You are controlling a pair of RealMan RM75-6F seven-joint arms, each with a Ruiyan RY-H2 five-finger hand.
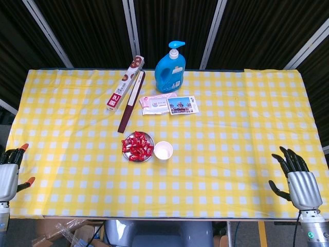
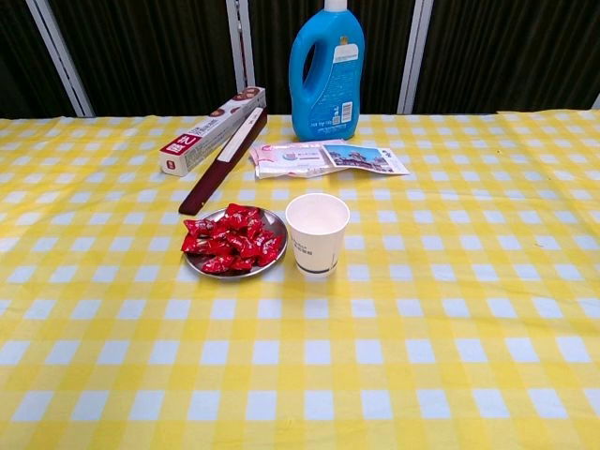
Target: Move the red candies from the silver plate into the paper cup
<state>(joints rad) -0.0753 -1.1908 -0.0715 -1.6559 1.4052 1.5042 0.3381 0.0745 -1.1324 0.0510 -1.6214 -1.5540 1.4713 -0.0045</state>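
Several red candies (image 1: 136,146) (image 2: 232,243) are heaped on a small silver plate (image 1: 149,140) (image 2: 273,221) near the middle of the table. A white paper cup (image 1: 163,151) (image 2: 317,233) stands upright just to the right of the plate and looks empty. My left hand (image 1: 10,174) hovers at the table's front left corner, fingers spread, holding nothing. My right hand (image 1: 296,177) is at the front right corner, fingers apart and empty. Both hands are far from the plate and cup. Neither hand shows in the chest view.
Behind the plate lie a dark long stick (image 1: 131,103) (image 2: 223,160), a red-and-white box (image 1: 125,83) (image 2: 212,130), a blue detergent bottle (image 1: 170,70) (image 2: 326,67) and flat packets (image 1: 168,104) (image 2: 326,157). A yellow checked cloth (image 1: 231,134) covers the table.
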